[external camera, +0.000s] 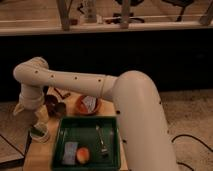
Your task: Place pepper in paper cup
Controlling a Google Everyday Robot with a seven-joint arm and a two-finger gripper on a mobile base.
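The paper cup [40, 134] is short and white and stands on the wooden table near its left edge, left of the green tray. A small dark green shape, the pepper [37, 131], shows at the cup's mouth; I cannot tell whether it rests inside or is still held. My gripper [35, 120] hangs from the white wrist directly above the cup, mostly hidden by the arm.
A green tray [112, 145] holds a fork [101, 141], a blue sponge [70, 152] and a round orange-red fruit [83, 155]. An orange bowl [80, 106] and a small dark metallic cup [60, 109] stand behind the tray. My large white arm [135, 115] covers the table's right side.
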